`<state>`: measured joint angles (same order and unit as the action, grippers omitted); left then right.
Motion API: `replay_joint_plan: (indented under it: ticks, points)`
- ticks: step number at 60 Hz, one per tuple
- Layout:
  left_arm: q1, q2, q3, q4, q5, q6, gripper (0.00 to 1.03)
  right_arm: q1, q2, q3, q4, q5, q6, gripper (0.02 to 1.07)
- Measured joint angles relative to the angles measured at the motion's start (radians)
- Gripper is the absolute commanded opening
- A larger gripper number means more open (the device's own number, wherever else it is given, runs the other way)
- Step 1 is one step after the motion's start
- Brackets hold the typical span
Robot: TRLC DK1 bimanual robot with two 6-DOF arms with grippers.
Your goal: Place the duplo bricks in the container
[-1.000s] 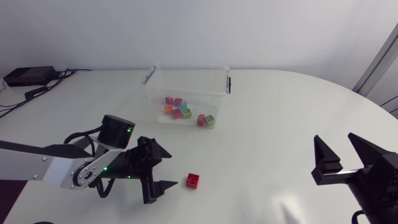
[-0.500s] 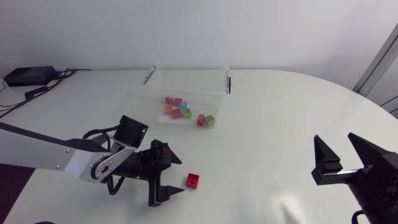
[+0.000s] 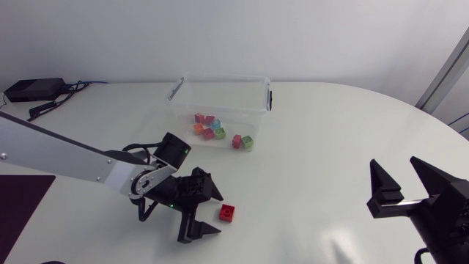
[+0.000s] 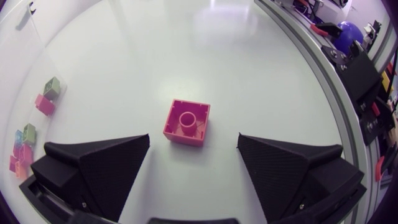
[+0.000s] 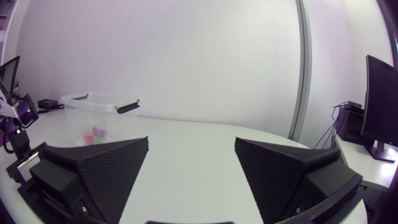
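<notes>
Red duplo brick (image 4: 186, 122): light, rigid, probably slick plastic. Left gripper (image 3: 215, 213) fingers wide, brick at their tips, untouched; pinch flat side walls. Right gripper (image 5: 192, 142) wide, empty.

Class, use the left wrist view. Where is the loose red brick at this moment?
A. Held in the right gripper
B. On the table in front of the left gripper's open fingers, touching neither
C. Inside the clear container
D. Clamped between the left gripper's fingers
B: the red brick lies flat on the table, just ahead of the left gripper, and bare table shows between it and each finger.
</notes>
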<state>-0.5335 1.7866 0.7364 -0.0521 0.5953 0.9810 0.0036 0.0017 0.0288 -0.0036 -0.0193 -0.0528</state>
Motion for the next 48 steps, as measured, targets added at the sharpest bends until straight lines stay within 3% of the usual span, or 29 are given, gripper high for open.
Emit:
replay_joint_plan:
  ticks: [17,20,22,25,36,48]
  points:
    - [-0.016,0.032,0.048,0.0,0.003,0.015,0.94,0.0,0.0,0.0,0.0,0.0,0.0,1.02]
    - [-0.019,0.034,0.049,0.0,0.003,0.015,0.87,0.0,0.0,0.0,0.0,0.0,0.0,1.02]
    - [-0.023,0.036,0.049,-0.003,0.003,0.016,0.74,0.0,0.0,0.0,0.0,0.0,0.0,1.02]
    - [-0.027,0.04,0.053,-0.015,0.003,0.023,0.48,0.0,0.0,0.0,0.0,0.0,0.0,1.02]
    - [-0.034,0.064,0.081,-0.077,0.01,0.068,0.42,0.0,0.0,0.0,0.0,0.0,0.0,1.02]
    - [-0.031,0.099,0.141,-0.128,0.01,0.07,0.3,0.0,0.0,0.0,0.0,0.0,0.0,1.02]
